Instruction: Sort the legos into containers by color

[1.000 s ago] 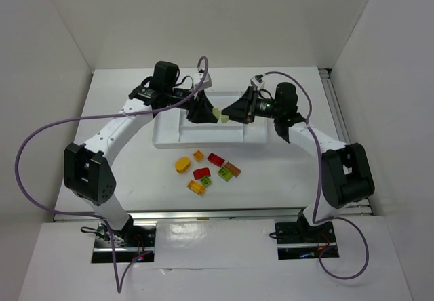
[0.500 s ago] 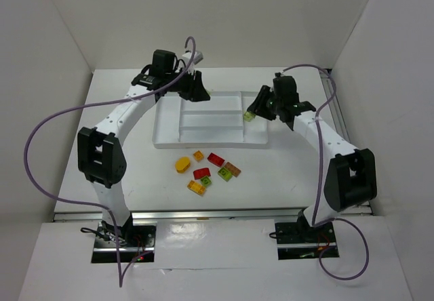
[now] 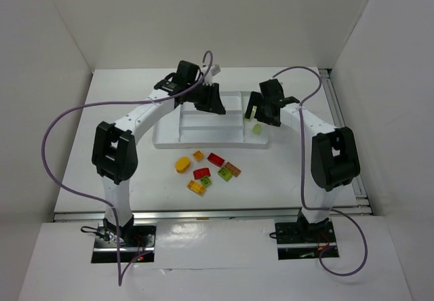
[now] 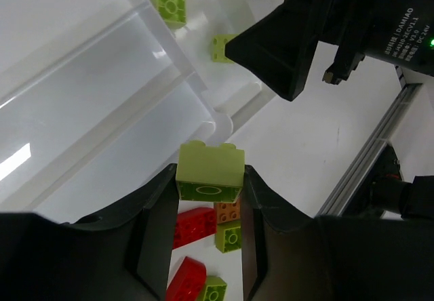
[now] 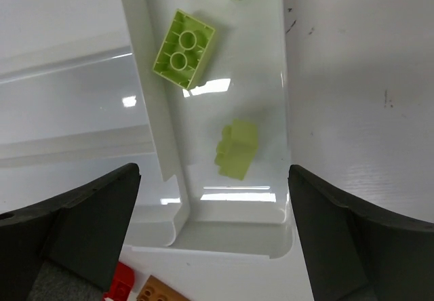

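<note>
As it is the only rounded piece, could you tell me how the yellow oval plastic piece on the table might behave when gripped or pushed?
The yellow oval plastic piece looks small and rigid, so probably light. Its curved sides may slip or twist when squeezed. Lying flat on the white table, it should slide, not roll.

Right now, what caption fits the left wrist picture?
Left gripper pinches a pale green plastic brick by the white plastic tray.
</note>
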